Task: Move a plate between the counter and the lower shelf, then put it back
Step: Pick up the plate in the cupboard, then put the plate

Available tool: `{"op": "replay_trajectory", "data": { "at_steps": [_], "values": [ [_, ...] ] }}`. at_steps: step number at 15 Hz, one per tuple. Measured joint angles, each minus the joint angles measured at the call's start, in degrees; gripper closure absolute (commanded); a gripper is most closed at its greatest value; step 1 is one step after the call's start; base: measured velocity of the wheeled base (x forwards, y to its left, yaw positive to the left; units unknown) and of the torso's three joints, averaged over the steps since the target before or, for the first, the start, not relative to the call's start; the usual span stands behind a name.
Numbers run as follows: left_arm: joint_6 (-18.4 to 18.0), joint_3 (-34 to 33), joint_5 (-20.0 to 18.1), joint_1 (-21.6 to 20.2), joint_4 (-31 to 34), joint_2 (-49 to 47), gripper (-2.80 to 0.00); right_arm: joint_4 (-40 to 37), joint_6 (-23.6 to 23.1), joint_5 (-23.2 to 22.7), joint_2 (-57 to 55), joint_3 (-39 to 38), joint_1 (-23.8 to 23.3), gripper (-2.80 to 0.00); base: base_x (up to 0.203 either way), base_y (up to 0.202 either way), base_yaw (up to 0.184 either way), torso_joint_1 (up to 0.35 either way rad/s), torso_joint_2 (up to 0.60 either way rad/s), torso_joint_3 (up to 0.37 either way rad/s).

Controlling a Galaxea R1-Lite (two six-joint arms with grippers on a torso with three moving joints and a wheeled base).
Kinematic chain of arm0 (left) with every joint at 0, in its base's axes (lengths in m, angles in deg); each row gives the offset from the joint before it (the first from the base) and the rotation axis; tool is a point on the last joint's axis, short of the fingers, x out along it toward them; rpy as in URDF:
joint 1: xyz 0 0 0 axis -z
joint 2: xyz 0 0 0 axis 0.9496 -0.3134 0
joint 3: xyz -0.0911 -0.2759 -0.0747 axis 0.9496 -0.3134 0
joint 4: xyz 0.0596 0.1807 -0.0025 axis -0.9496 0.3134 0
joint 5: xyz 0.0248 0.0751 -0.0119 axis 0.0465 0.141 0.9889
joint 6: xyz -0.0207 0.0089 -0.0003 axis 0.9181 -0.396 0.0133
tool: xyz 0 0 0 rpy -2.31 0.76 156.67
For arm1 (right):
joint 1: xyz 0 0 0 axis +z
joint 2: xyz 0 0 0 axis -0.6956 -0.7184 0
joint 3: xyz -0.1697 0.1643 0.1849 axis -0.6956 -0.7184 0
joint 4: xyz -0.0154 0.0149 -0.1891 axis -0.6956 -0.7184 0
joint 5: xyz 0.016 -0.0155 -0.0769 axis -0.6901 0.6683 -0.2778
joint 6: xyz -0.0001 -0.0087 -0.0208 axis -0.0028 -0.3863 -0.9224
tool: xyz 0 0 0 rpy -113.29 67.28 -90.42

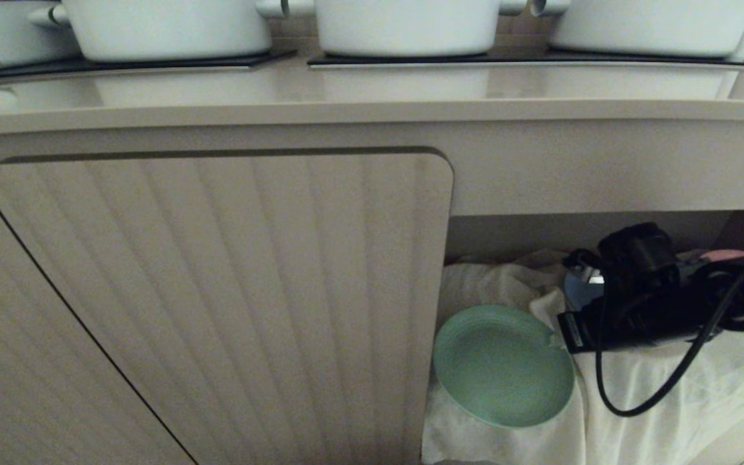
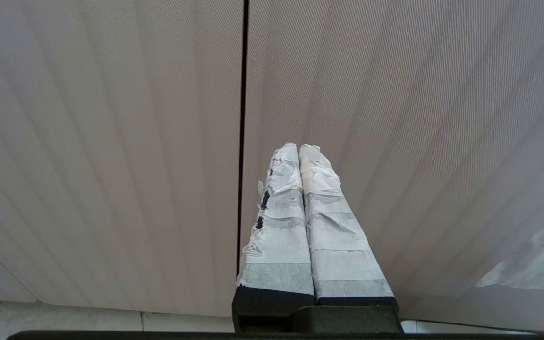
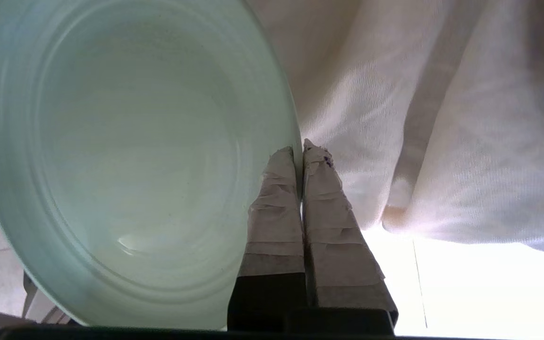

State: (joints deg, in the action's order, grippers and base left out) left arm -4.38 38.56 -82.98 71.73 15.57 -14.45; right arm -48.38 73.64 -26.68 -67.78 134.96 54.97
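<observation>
— What is the right gripper (image 3: 300, 151) doing down there?

— It is pinching the rim of the plate (image 1: 502, 365), lower right of the head view. Its taped fingers (image 3: 274, 208) are pressed together on the plate's edge, one on each face of the rim.

— And where is the plate sitting?

— It is tilting at the front of the lower shelf (image 1: 604, 226), over the white cloth (image 1: 669, 394) that is draping the shelf base. Nothing is lying in the plate; its mint-green hollow is showing bare in the right wrist view.

— Anything else in that recess?

— The black arm is reaching in from the right with a cable (image 1: 643, 387) looping down over the cloth. Behind it something blue and something pink are peeking out, too hidden to tell what they are.

— The left gripper (image 2: 299, 148)?

— It is hanging with its fingers pressed flat together, holding nothing, facing two ribbed cabinet doors (image 2: 395, 118).

— Further back?

— The counter (image 1: 372, 97) is running across the upper frame, and four white pots (image 1: 407, 26) are standing on its black hob panels (image 1: 120, 63). I cannot tell what is inside them.
</observation>
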Motion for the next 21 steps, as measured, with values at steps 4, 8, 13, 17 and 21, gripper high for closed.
{"op": "replay_trajectory", "data": {
  "at_steps": [4, 8, 13, 17, 21],
  "values": [
    [0.0, 0.0, 0.0, 0.0, 0.0, 0.0, 0.00, 0.1, 0.0, -0.1, 2.5, -2.5, 0.0, 0.00, 0.000, 0.000, 0.000, 0.000, 0.00, 0.000],
    [0.0, 0.0, 0.0, 0.0, 0.0, 0.0, 0.00, 0.1, 0.0, -0.3, 5.3, -5.3, 0.1, 0.00, 0.000, 0.000, 0.000, 0.000, 0.00, 0.000],
    [0.0, 0.0, 0.0, 0.0, 0.0, 0.0, 0.00, 0.1, 0.5, -0.4, 8.9, -8.4, 0.1, 0.00, 0.000, 0.000, 0.000, 0.000, 0.00, 0.000],
    [0.0, 0.0, 0.0, 0.0, 0.0, 0.0, 0.00, 0.0, 0.8, -0.4, 11.8, -10.7, 0.0, 0.00, 0.000, 0.000, 0.000, 0.000, 0.00, 0.000],
    [0.0, 0.0, 0.0, 0.0, 0.0, 0.0, 0.00, -0.1, 1.6, -0.4, 14.3, -12.3, 0.1, 0.00, 0.000, 0.000, 0.000, 0.000, 0.00, 0.000]
  ]
}}
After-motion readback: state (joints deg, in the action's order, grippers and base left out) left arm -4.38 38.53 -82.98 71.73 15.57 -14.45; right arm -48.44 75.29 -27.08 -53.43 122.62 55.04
